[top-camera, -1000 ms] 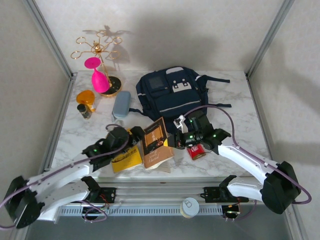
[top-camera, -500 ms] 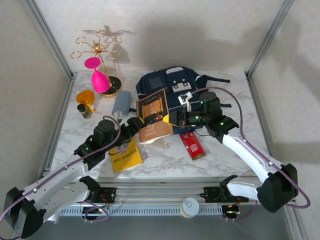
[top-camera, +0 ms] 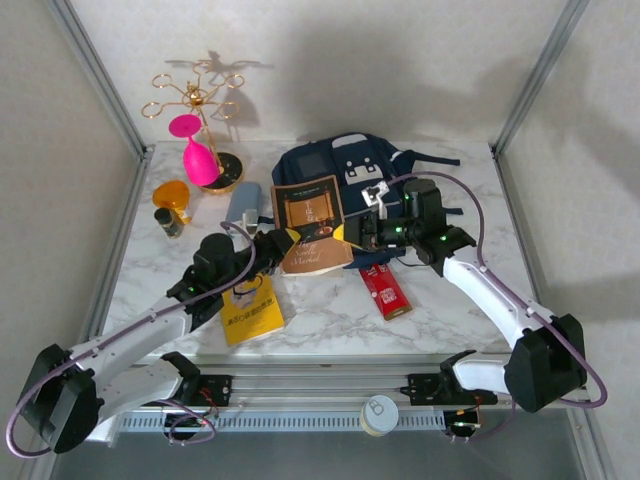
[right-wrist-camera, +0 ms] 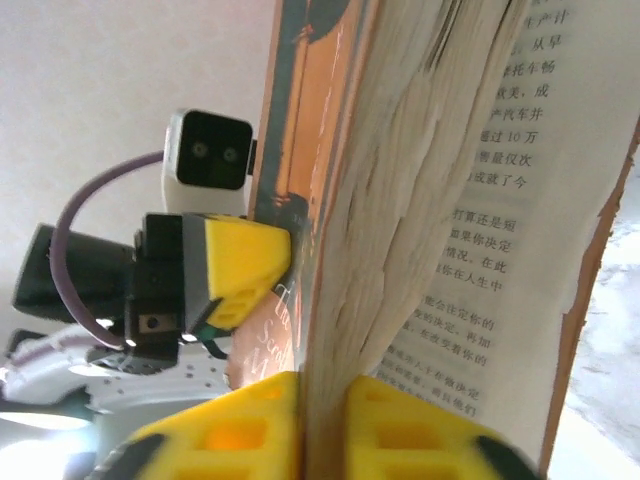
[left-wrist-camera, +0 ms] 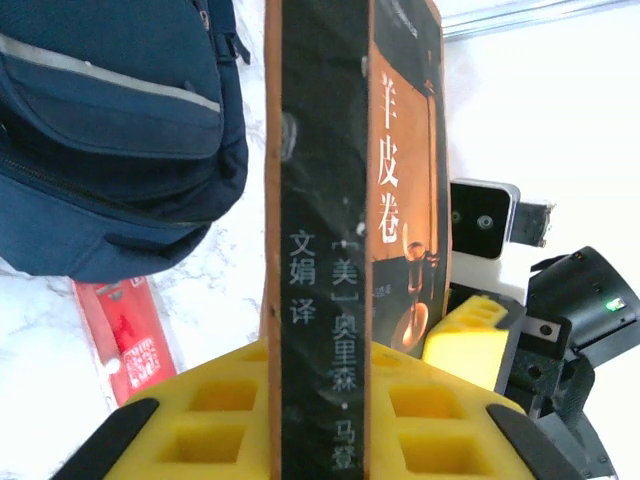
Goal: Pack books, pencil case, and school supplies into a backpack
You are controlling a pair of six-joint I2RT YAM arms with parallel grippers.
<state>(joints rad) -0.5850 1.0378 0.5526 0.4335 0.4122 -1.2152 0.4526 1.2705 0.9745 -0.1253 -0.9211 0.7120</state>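
Top external: brown-black book (top-camera: 310, 222) across backpack (top-camera: 322, 160)

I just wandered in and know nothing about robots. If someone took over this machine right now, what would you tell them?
Grippers: the left gripper and right gripper are both shut on the brown book, held raised by the backpack.
On the table: yellow book, pencil case, red pack, all outside the backpack.
Done: nothing visibly packed.
Left: brown book in, then the rest.
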